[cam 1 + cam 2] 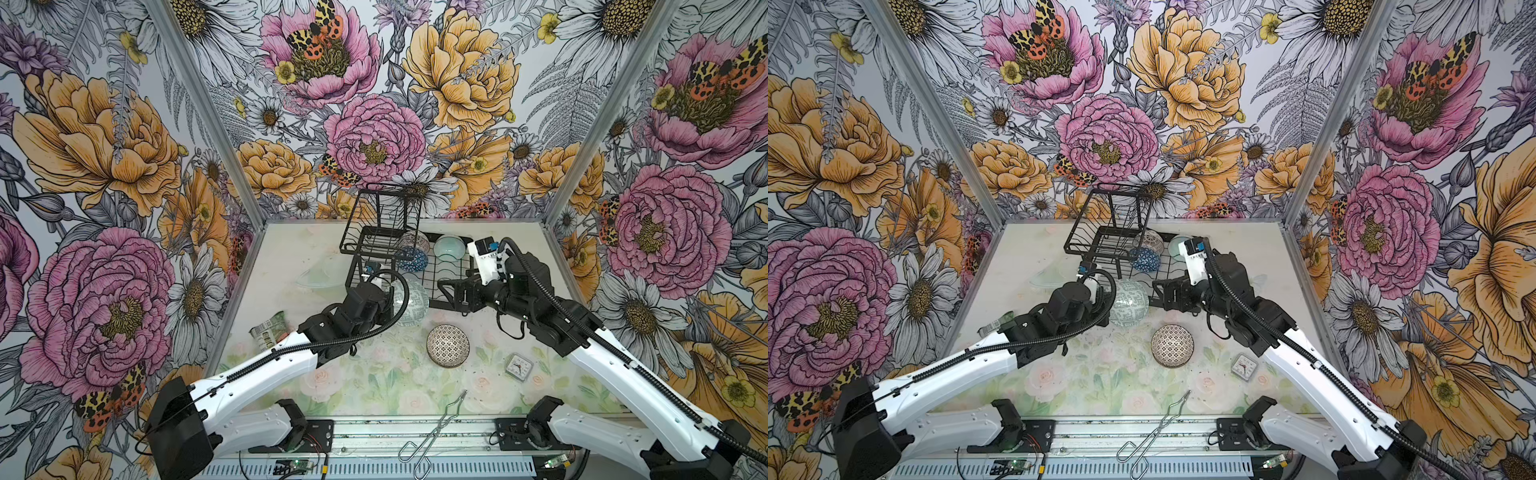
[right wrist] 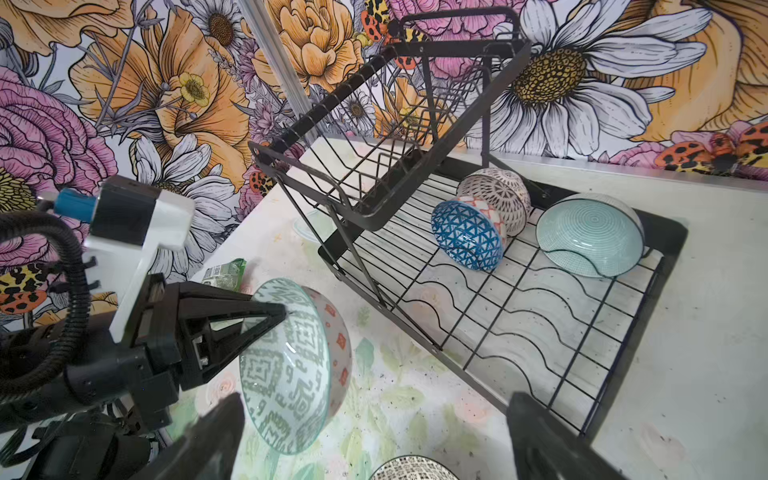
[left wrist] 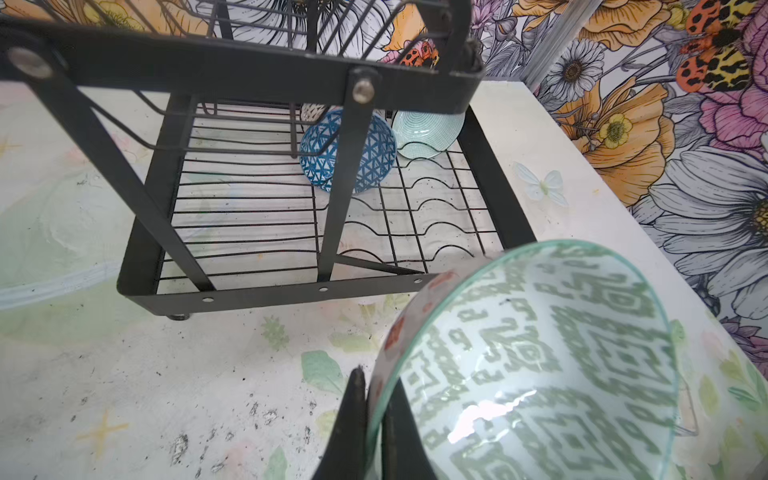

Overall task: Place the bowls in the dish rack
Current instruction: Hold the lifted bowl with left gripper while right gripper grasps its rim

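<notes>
The black wire dish rack (image 1: 360, 246) (image 3: 291, 291) stands at the back of the table. On its base tray a blue triangle bowl (image 1: 411, 259) (image 2: 467, 237), a white lattice bowl (image 2: 496, 195) and a mint bowl (image 1: 450, 247) (image 2: 590, 237) stand on edge. My left gripper (image 3: 376, 386) is shut on the rim of a grey-green patterned bowl (image 1: 411, 301) (image 3: 540, 365), held on edge just in front of the rack. My right gripper (image 1: 446, 291) (image 2: 374, 415) hangs open and empty beside that bowl. A black-white dotted bowl (image 1: 448, 345) sits upright on the table.
A small clock (image 1: 519, 367) lies right of the dotted bowl. Metal tongs (image 1: 432, 432) rest over the table's front edge. A green packet (image 1: 270, 330) lies at the left wall, and a clear dish (image 1: 320, 278) sits left of the rack.
</notes>
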You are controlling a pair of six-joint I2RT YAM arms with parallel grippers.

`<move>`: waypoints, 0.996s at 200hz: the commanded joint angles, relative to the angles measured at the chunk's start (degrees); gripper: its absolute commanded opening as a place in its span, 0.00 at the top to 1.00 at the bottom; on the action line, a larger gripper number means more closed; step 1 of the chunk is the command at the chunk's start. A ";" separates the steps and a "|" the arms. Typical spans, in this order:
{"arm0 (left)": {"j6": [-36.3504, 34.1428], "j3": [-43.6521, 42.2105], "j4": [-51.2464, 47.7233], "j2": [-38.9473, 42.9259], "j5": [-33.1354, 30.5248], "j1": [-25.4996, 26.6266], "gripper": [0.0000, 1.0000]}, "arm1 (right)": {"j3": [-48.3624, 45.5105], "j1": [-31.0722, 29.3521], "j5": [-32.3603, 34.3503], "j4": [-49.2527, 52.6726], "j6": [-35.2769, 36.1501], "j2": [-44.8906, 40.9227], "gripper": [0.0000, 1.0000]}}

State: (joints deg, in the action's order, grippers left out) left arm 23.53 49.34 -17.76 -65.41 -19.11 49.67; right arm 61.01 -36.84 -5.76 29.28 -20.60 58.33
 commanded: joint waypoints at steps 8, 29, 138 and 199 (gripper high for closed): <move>-0.59 3.04 6.07 0.78 -2.04 0.69 1.00 | -1.56 -2.80 5.85 -3.70 -2.41 2.33 0.01; -0.42 3.20 6.74 0.65 -1.41 1.08 1.00 | -2.45 -4.09 8.74 -5.25 -4.22 4.84 0.01; -0.47 3.50 13.96 -4.55 -1.12 3.18 1.00 | -5.65 -5.52 12.27 -9.23 -11.19 9.17 0.28; -1.17 4.99 14.92 -6.84 -0.18 3.01 1.00 | -6.49 -5.44 11.43 -9.19 -10.91 10.74 0.56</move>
State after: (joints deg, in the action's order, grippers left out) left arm 23.29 51.72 -7.55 -72.51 -19.53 52.66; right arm 54.54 -41.85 5.78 21.12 -31.53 67.64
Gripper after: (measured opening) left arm 0.077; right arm 0.485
